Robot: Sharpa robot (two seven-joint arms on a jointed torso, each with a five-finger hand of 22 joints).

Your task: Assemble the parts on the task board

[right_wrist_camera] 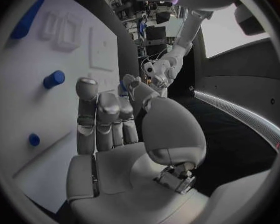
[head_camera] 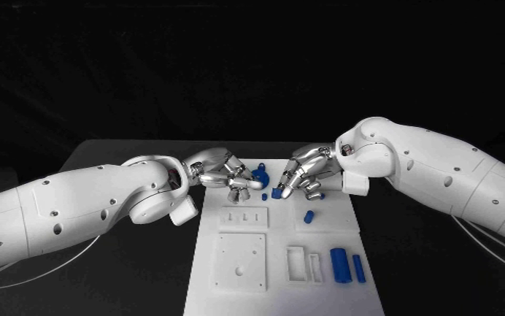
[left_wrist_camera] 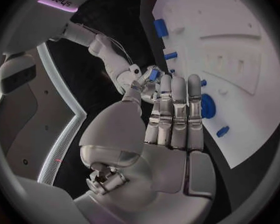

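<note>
While my left hand (head_camera: 223,176) rests over the white board's (head_camera: 276,294) far end, its fingers curl beside a round blue part (head_camera: 260,178), grip unclear. My right hand (head_camera: 303,174) pinches a small blue piece (head_camera: 278,193) at its fingertips above the board.

task board (head_camera: 276,287): 1 | blue parts (head_camera: 340,264): at least 7 | hands (head_camera: 223,174): 2

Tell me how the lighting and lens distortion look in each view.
Head view: dark surroundings, with the white task board brightly lit. Left wrist view: fisheye bends the board's edges behind the silver left hand. Right wrist view: same curving around the silver right hand.
</note>
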